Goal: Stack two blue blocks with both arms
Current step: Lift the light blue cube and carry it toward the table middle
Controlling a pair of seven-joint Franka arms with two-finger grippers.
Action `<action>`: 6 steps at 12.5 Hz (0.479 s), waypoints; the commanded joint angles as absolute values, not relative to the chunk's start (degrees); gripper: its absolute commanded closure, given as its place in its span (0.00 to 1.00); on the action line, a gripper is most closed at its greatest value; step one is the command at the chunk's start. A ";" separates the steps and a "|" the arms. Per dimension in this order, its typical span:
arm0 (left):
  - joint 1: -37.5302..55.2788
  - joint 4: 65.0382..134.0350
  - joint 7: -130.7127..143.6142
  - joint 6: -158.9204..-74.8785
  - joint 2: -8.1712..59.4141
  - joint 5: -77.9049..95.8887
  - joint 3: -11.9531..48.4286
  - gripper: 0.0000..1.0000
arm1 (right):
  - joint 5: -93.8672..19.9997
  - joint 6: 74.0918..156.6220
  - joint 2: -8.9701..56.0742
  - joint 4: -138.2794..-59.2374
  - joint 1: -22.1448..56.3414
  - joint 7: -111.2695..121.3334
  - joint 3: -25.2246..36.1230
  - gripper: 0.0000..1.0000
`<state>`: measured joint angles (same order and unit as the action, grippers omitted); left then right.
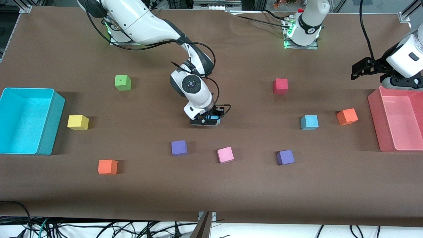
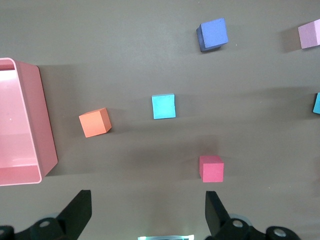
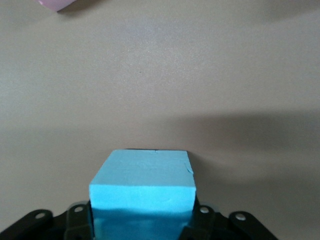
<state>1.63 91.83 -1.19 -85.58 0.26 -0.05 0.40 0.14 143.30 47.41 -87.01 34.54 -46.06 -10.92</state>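
Fingers of the right gripper (image 1: 211,119) are down at the tabletop mid-table, opening around a light blue block (image 1: 214,117) that shows only as a sliver between them. The second blue block (image 1: 309,122) sits alone toward the left arm's end of the table, beside an orange cube (image 1: 347,116) and nearer the front camera than a red cube (image 1: 280,86). The left gripper (image 1: 358,70) hangs in the air just by the pink bin (image 1: 375,122) — that arm is waiting.

From the left wrist, both black fingers (image 2: 78,212) stand wide apart with nothing between them; below lie the free blue block (image 2: 164,106), the orange cube (image 2: 95,122), the red cube (image 2: 211,168), a purple cube (image 2: 212,34) and the pink bin's wall (image 2: 42,135).

From the right wrist, the blue block (image 3: 145,182) fills the space between the gripper's black fingers (image 3: 200,225) — resting on the brown table cover (image 3: 160,75).
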 commanded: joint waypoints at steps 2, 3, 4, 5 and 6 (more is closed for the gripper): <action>1.32 90.53 -0.70 -85.25 0.88 1.23 0.35 0.00 | 4.75 143.88 48.52 -85.34 34.98 -46.85 -11.16 0.00; 1.32 90.53 -0.62 -85.17 0.88 1.23 0.35 0.00 | 4.75 143.70 48.43 -85.34 34.55 -46.67 -11.25 0.00; 1.14 90.53 -0.70 -85.25 0.88 1.23 0.35 0.00 | 4.75 143.53 47.99 -85.34 34.37 -46.41 -11.34 0.00; 1.14 90.53 -0.70 -85.25 0.88 1.23 0.35 0.00 | 4.57 143.26 46.94 -85.34 34.45 -46.32 -11.25 0.00; 1.14 90.53 -0.70 -85.25 0.88 1.23 0.35 0.00 | 4.48 143.00 44.76 -85.43 34.45 -46.23 -11.08 0.00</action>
